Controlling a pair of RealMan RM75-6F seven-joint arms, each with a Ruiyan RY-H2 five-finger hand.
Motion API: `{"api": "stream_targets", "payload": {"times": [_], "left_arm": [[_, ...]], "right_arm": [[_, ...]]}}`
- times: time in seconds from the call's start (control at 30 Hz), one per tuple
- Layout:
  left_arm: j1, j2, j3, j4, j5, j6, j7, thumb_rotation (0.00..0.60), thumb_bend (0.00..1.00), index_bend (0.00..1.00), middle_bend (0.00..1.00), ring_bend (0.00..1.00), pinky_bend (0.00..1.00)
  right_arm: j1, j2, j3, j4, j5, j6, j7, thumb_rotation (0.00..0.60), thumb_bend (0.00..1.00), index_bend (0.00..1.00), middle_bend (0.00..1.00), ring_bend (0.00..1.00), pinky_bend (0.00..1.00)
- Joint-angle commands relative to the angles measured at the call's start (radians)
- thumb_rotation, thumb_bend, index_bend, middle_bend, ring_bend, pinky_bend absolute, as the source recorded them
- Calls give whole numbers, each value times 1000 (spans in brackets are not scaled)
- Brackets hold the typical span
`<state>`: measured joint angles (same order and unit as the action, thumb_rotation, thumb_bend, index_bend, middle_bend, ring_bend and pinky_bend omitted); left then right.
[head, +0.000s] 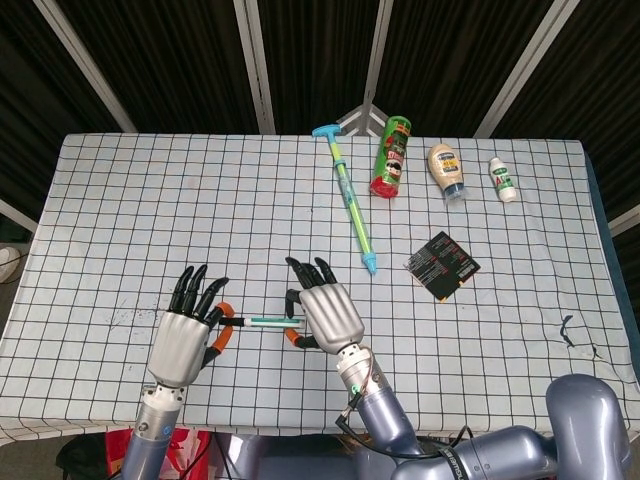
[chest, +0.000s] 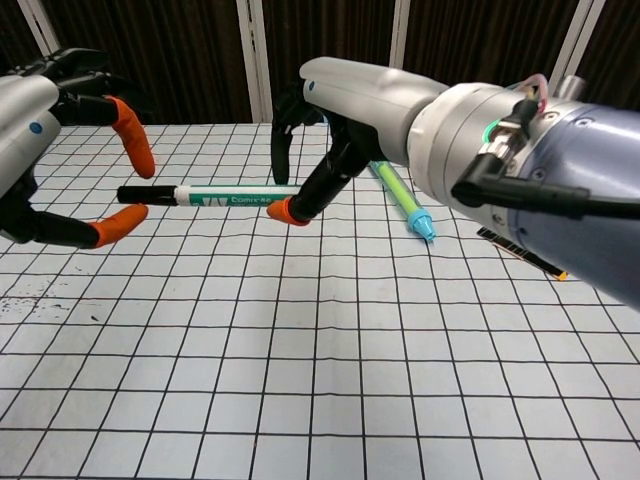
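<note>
In the head view, one marker (head: 262, 322) is pinched by the right hand (head: 328, 315) above the tabletop (head: 120, 200), its black cap lying between the spread fingers of the left hand (head: 184, 343); a handover or uncapping seems in hand. Also counted: one syringe toy (head: 349, 196), three bottles, one black card (head: 442, 264). In the chest view, the cap is not yet gripped (closing there seems next).

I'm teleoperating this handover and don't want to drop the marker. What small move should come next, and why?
Probably close the left hand on the marker's black cap end. The right hand holds the marker level above the table, and its cap sits between the left hand's spread orange-tipped fingers, which do not appear to touch it yet. The right hand should keep its hold until that grip is firm.
</note>
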<state>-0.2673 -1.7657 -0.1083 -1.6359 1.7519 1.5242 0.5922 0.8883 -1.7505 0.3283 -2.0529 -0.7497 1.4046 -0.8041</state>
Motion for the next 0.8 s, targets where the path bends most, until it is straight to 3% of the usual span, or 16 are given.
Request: {"api": "stream_targets", "payload": {"times": [0.03, 0.8], "left_arm": [[-1, -1, -1, 2, -3, -1, -1, 600, 420, 526, 208, 0, 62], [0, -2, -4, 31, -11, 28, -24, 600, 478, 581, 229, 0, 63]], "right_arm": [[1, 0, 0, -1, 0, -1, 1, 600, 385, 761, 89, 112, 12], [4, 1, -4, 1, 3, -2, 14, 600, 384, 767, 89, 112, 12]]}}
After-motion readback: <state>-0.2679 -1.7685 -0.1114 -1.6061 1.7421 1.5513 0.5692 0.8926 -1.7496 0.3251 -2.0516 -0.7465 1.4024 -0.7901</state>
